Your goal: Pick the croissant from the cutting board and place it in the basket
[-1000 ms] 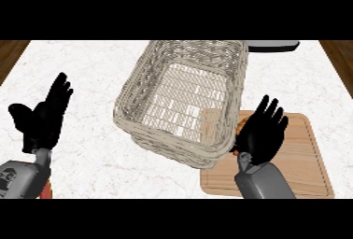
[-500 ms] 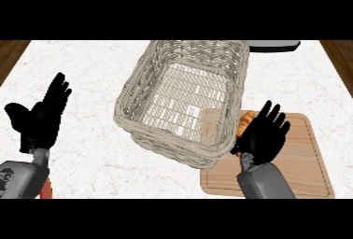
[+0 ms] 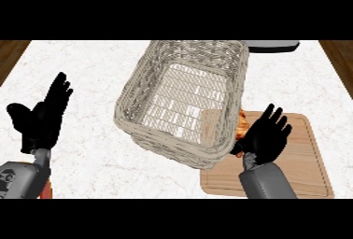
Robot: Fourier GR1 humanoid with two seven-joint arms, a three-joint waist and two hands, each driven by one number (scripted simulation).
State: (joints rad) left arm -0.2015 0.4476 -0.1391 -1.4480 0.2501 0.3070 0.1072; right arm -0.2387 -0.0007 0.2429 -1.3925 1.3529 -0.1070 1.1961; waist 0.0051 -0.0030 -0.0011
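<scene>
A: What sits on the marble counter (image 3: 96, 74)?

B: A pale wicker basket (image 3: 148, 100) stands at centre, long and deep, angled from far right to near left. Its near-right corner overlaps the far-left corner of a wooden cutting board (image 3: 303, 163), which lies at the near right.

A: And the croissant?

B: Only an orange-brown sliver of the croissant (image 3: 242, 126) shows. It lies on the board's far-left part, just beside the basket's wall and largely hidden by the right hand.

A: How does that hand stand?

B: The right hand (image 3: 267, 138) is spread over the board, fingers straight and fanned toward the far side, its left edge at the croissant. Whether it touches the pastry cannot be told; it has hold of nothing.

A: The other hand?

B: The left hand (image 3: 40, 122) rests at the near left, well apart from the basket, fingers straight and upward, holding nothing. A dark grey object (image 3: 272, 45) shows at the far edge behind the basket.
</scene>
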